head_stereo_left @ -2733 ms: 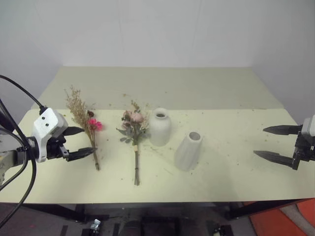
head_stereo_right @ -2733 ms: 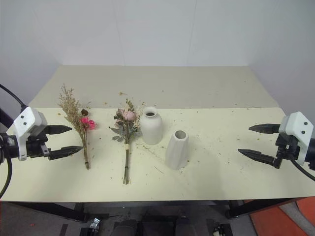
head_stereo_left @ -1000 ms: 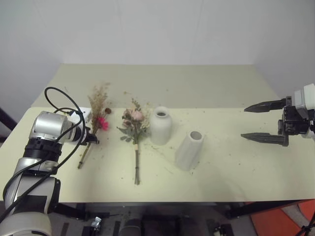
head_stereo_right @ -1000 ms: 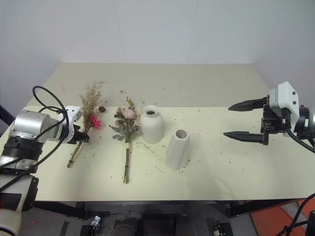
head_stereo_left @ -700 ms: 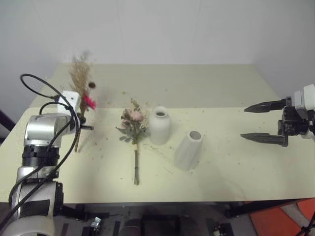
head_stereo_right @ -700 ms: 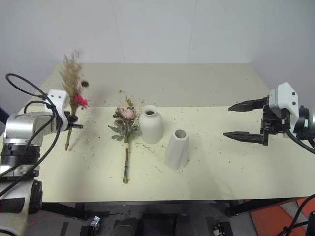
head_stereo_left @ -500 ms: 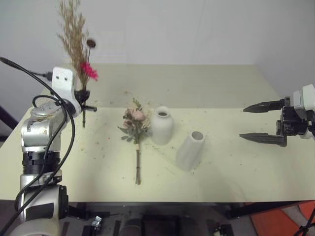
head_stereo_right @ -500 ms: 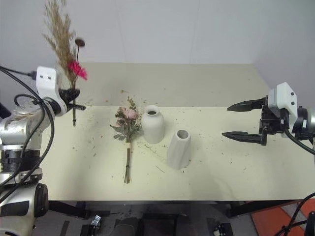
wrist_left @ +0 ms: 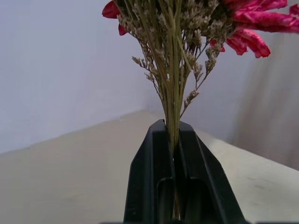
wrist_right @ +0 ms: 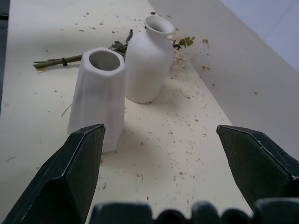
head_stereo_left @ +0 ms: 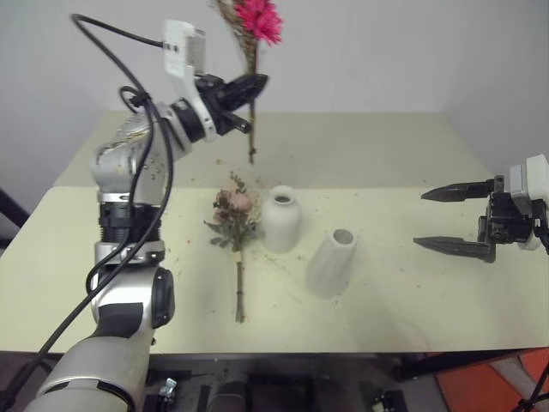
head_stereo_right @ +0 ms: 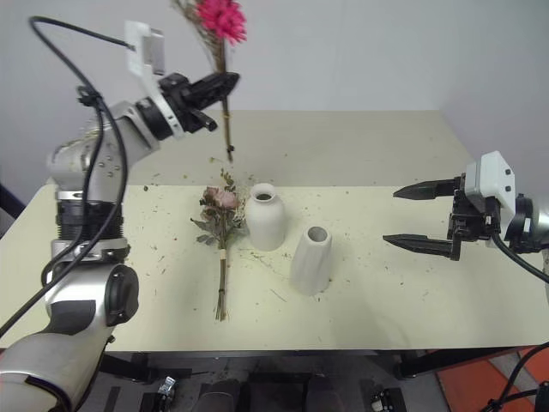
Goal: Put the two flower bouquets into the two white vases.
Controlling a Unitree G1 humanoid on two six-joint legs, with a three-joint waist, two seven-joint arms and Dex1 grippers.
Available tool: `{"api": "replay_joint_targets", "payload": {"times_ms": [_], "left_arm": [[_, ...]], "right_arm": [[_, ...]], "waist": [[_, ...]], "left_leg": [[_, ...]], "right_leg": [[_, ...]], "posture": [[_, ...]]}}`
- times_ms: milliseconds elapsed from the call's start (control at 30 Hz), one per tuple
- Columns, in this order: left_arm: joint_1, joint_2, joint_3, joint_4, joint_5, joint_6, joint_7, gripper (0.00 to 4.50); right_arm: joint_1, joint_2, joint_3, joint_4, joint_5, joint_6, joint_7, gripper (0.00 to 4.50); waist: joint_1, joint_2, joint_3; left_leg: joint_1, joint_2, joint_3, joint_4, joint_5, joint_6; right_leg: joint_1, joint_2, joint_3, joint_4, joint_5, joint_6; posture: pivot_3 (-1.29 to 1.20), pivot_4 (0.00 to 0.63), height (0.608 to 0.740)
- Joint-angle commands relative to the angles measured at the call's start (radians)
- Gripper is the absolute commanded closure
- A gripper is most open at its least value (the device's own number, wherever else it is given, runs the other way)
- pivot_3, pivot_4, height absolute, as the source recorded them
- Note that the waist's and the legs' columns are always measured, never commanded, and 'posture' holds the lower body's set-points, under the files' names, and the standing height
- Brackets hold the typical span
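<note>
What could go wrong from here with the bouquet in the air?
The left gripper pinches the dried bouquet by thin stems, high above the table; the stems may slip or snap. Both vases have narrow mouths, so the stem ends could miss or tip one. The right gripper hangs open, apart from both.

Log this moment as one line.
left gripper: shut on dried bouquet, lifted | right gripper: open | rose bouquet: on table | vases: empty

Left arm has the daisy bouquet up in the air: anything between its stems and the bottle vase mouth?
Nothing visible. The daisy bouquet hangs upright, clamped in the left gripper, its stem ends above bare table behind the bottle vase, whose mouth is uncovered.
</note>
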Motion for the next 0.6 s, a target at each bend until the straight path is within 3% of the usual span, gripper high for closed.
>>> {"api": "replay_joint_targets", "payload": {"times_ms": [33,333,600], "left_arm": [[-0.050,-0.019,-0.006,0.007,-0.018,-0.038,-0.044,4.49],[-0.087,-0.134,-0.026,-0.001,-0.077,-0.012,-0.126,4.49],[-0.042,-0.169,-0.041,-0.100,-0.139,0.071,-0.138,4.49]], "right_arm": [[0.016,-0.008,-0.066,-0.052,0.037,0.014,-0.021,0.00],[0.081,-0.010,-0.111,-0.104,0.056,0.032,-0.055,0.00],[0.102,-0.008,-0.123,-0.120,0.062,0.038,-0.067,0.00]], "waist": [[-0.004,0.000,0.000],[0.002,0.000,0.000],[0.000,0.000,0.000]], "left_leg": [[0.000,0.000,0.000,0.000,0.000,0.000],[0.000,0.000,0.000,0.000,0.000,0.000],[0.001,0.000,0.000,0.000,0.000,0.000]], "right_leg": [[0.000,0.000,0.000,0.000,0.000,0.000],[0.001,0.000,0.000,-0.001,0.000,0.000],[0.001,0.001,0.001,0.000,0.000,0.001]], "posture": [[0.00,0.150,0.740],[0.00,0.150,0.740],[0.00,0.150,0.740]]}}
